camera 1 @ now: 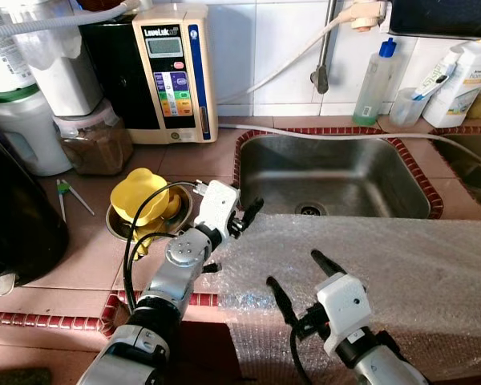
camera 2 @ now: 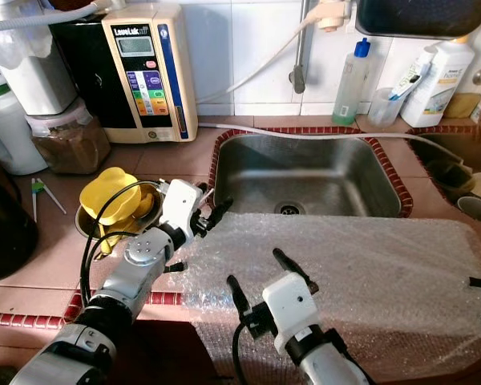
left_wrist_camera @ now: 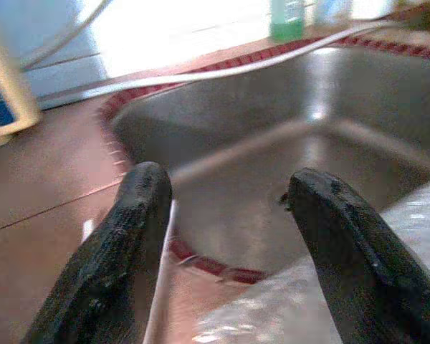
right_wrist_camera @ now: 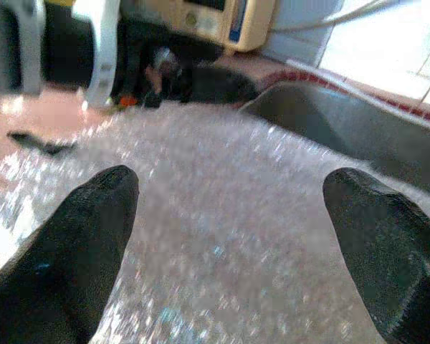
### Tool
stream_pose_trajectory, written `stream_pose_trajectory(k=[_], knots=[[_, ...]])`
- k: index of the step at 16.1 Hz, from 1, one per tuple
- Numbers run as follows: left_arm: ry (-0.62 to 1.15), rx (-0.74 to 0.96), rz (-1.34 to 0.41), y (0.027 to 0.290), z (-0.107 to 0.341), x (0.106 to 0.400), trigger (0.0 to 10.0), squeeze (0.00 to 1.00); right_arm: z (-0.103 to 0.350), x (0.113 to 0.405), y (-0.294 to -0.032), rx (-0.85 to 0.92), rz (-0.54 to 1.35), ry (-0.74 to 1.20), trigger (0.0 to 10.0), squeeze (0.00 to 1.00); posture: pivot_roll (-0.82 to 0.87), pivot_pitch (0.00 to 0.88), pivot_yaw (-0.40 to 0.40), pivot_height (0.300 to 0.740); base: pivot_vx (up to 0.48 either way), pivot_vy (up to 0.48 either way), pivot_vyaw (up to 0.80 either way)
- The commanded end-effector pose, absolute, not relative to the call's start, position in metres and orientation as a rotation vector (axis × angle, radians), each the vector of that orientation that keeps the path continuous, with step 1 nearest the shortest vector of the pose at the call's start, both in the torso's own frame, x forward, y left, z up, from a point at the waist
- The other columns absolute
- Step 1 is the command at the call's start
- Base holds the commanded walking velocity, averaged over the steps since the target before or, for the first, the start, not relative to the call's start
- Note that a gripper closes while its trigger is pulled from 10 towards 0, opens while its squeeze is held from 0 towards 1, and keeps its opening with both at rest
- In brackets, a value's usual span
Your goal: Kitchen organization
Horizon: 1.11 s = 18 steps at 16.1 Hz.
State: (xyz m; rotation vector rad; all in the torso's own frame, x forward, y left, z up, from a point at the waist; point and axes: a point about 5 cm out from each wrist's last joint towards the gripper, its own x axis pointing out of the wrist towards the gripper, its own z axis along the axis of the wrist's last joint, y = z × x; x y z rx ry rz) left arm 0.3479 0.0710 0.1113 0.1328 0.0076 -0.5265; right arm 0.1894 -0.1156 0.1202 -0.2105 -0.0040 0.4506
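A clear sheet of bubble wrap [camera 1: 377, 257] lies over the front rim of the steel sink [camera 1: 337, 172] and the counter edge, and hangs toward me. My left gripper [camera 1: 242, 216] hovers open at the sheet's far left corner, pointing toward the sink, with nothing between its fingers [left_wrist_camera: 122, 244]. The corner of the wrap [left_wrist_camera: 358, 301] lies just below them. My right gripper [camera 1: 299, 277] stands open over the near left part of the sheet [right_wrist_camera: 222, 236], its fingers [right_wrist_camera: 79, 236] wide apart and holding nothing.
A yellow lid-like thing [camera 1: 143, 195] sits in a metal bowl left of the left arm. A beige water unit [camera 1: 175, 72], a jar [camera 1: 96, 143] and white containers stand at the back left. Bottles [camera 1: 377, 80] line the wall behind the sink. A black appliance [camera 1: 16, 216] stands at the far left.
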Motion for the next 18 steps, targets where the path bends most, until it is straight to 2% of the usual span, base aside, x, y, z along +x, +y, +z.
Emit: stream_pose_trajectory(k=[1, 8, 12, 13, 14, 15, 17, 18], knots=[[0.018, 0.181, -0.482, 0.076, 0.113, 0.354, 10.0, 1.00, 0.125, 0.191, -0.116, -0.208, 0.442, -0.018, 10.0, 0.00, -0.01, 0.037, 0.073, 0.740, 0.000, 0.000, 0.00], [0.095, 0.198, -0.416, 0.082, 0.108, 0.364, 10.0, 1.00, 0.128, 0.191, -0.113, -0.203, 0.438, -0.027, 10.0, 0.00, -0.01, 0.037, 0.085, 0.740, 0.000, 0.000, 0.00], [0.204, 0.245, -0.383, 0.091, 0.099, 0.368, 10.0, 1.00, 0.128, 0.189, -0.114, -0.205, 0.435, -0.027, 10.0, 0.00, -0.02, 0.038, 0.087, 0.740, 0.000, 0.000, 0.00], [0.221, 0.251, -0.385, 0.091, 0.098, 0.368, 10.0, 0.95, 0.129, 0.189, -0.114, -0.205, 0.434, -0.028, 10.0, 0.00, -0.02, 0.038, 0.087, 0.740, 0.000, 0.000, 0.00], [0.241, 0.259, -0.386, 0.092, 0.098, 0.370, 10.0, 0.17, 0.131, 0.189, -0.114, -0.206, 0.433, -0.032, 10.0, 0.00, -0.03, 0.038, 0.089, 0.740, 0.000, 0.000, 0.00], [0.253, 0.260, -0.389, 0.092, 0.098, 0.370, 10.0, 0.00, 0.133, 0.189, -0.114, -0.202, 0.431, -0.037, 10.0, 0.00, -0.03, 0.038, 0.089, 0.740, 0.000, 0.000, 0.00], [0.291, 0.259, -0.397, 0.092, 0.096, 0.370, 9.4, 0.00, 0.138, 0.191, -0.113, -0.187, 0.428, -0.056, 10.0, 0.00, -0.02, 0.039, 0.089, 0.740, 0.000, 0.000, 0.00], [0.303, 0.262, -0.397, 0.092, 0.095, 0.370, 8.0, 0.00, 0.140, 0.192, -0.113, -0.188, 0.424, -0.065, 10.0, 0.00, -0.02, 0.040, 0.088, 0.740, 0.000, 0.000, 0.00]])
